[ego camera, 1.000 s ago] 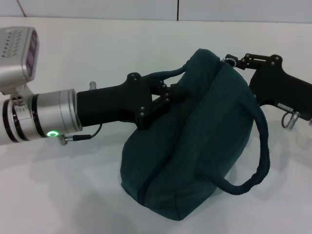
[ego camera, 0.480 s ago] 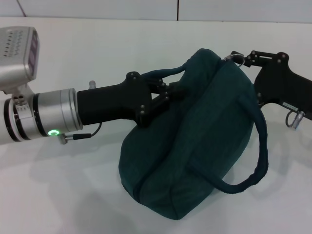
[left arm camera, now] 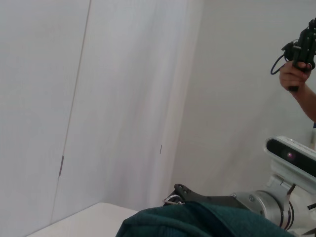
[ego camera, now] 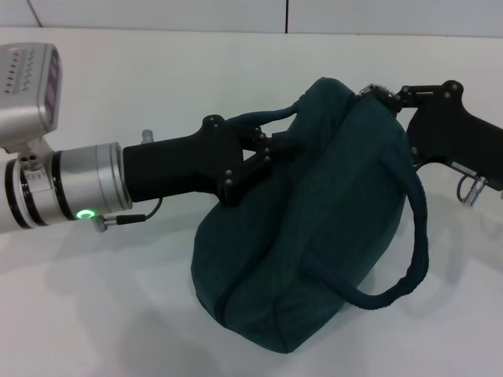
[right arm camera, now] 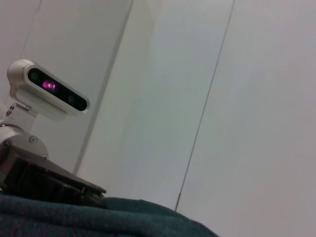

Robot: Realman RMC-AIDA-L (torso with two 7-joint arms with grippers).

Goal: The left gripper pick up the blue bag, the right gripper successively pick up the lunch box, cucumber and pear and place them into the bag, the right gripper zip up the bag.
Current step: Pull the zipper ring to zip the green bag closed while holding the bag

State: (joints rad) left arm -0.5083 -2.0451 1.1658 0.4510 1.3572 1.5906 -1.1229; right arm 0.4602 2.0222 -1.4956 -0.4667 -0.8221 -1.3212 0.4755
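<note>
Blue bag [ego camera: 314,228] bulging on white table [ego camera: 118,314], zipper closed along top, near handle [ego camera: 409,259] looping free. Bag's left side clamped in left gripper [ego camera: 271,149], reaching in from left. Right gripper [ego camera: 387,96] at bag's far end, pinched on metal ring pull [ego camera: 373,90].

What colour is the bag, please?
Dark teal-blue; the bag shows best in the head view.

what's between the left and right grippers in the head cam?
Only the blue bag. In the head view the left gripper holds the bag's fabric on its left flank, and the right gripper sits at the zipper ring at the bag's far end.
</note>
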